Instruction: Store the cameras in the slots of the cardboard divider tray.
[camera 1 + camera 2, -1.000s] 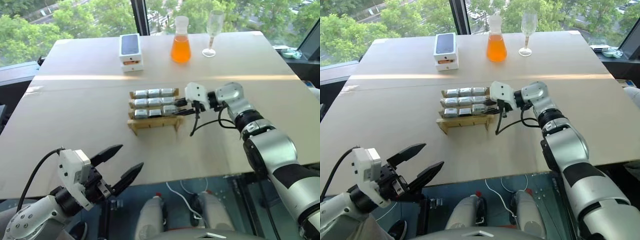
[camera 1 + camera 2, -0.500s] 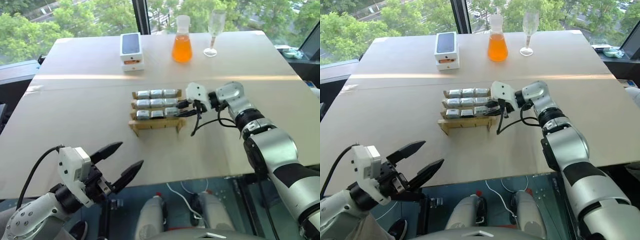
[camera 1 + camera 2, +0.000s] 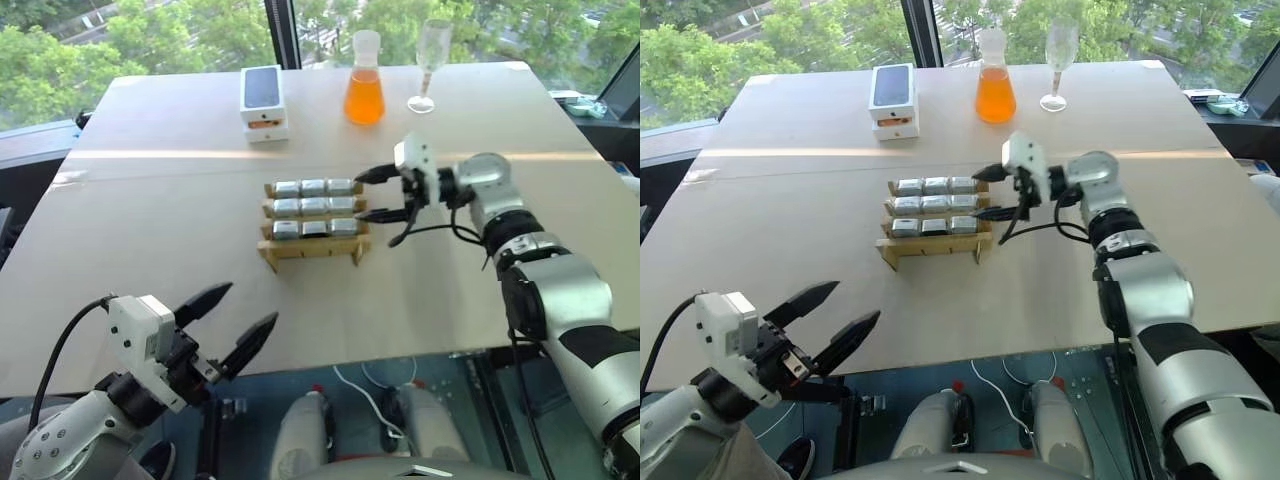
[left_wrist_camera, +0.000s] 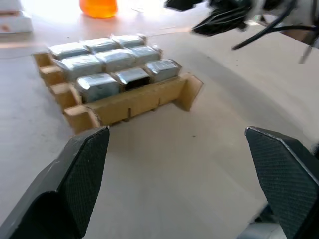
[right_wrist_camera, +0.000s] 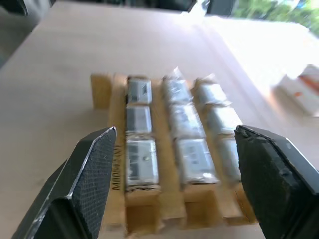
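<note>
From the head views, the cardboard divider tray [image 3: 311,250] sits mid-tabletop [image 3: 150,200], all nine slots holding cameras [image 3: 314,208]. The right gripper [image 3: 372,195], fingers spread and empty, hangs just beside the tray's right end, far nearer than the left gripper [image 3: 232,325] (also spread). In the right wrist view, the tray's rows run away from the fingers [image 5: 92,169].
</note>
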`<state>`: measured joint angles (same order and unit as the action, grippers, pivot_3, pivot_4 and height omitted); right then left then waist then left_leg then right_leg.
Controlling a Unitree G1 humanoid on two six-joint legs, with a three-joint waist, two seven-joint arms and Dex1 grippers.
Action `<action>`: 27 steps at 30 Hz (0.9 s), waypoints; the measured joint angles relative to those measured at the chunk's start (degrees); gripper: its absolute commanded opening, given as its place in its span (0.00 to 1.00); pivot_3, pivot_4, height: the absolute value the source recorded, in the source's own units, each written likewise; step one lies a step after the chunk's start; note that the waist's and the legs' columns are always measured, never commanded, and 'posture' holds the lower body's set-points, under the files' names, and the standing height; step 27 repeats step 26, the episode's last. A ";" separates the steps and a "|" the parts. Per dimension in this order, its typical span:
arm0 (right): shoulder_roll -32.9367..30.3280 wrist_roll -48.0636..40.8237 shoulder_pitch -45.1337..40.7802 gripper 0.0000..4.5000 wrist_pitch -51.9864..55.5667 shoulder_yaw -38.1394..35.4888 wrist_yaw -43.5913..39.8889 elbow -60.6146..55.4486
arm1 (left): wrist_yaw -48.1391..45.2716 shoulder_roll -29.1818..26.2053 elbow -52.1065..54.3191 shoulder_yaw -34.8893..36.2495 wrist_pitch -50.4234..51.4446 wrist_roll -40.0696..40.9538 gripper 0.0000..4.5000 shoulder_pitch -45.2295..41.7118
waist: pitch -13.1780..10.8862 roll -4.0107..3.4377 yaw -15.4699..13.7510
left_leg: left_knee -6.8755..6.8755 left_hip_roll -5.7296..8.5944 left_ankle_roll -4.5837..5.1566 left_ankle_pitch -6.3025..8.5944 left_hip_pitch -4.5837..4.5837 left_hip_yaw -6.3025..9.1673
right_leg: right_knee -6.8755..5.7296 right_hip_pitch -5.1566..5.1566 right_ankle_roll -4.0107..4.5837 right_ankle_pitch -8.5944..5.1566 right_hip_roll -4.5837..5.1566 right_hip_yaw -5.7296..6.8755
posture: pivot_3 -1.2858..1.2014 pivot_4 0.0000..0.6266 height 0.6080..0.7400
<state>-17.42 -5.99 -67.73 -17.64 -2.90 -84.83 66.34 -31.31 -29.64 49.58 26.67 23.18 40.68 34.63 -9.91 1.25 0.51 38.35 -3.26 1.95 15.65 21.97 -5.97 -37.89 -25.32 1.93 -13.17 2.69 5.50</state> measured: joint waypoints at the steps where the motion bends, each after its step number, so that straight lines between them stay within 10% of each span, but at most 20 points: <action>1: -0.51 -0.31 0.54 0.84 0.28 -0.31 -0.05 -0.41 | 0.16 0.16 -0.38 -0.34 -0.06 -0.47 1.00 0.02 | 0.01 0.02 -0.09 | 0.01 0.00 0.00 0.00 -0.01 0.01 | -0.01 0.02 0.00 0.00 0.00 0.02 | 0.52 0.24 1.00; 10: -9.87 -7.98 51.11 0.84 18.59 -6.64 12.70 -46.51 | -0.83 0.96 -13.79 -10.36 -4.52 -13.44 1.00 -7.02 | -0.07 -0.22 -0.66 | -0.05 -0.02 0.13 0.09 -0.05 -0.13 | -0.03 -0.07 -0.33 -0.14 -0.01 -0.07 | 0.52 0.24 1.00; 27: -10.86 -11.97 70.20 0.84 17.66 -9.61 30.32 -63.96 | -6.75 -0.95 -24.41 -12.59 -11.43 -19.26 1.00 -13.14 | -0.01 -0.08 -0.99 | -0.02 -0.30 0.11 0.10 -0.08 -0.11 | 0.01 -0.07 -0.32 -0.15 -0.38 -0.11 | 0.52 0.24 1.00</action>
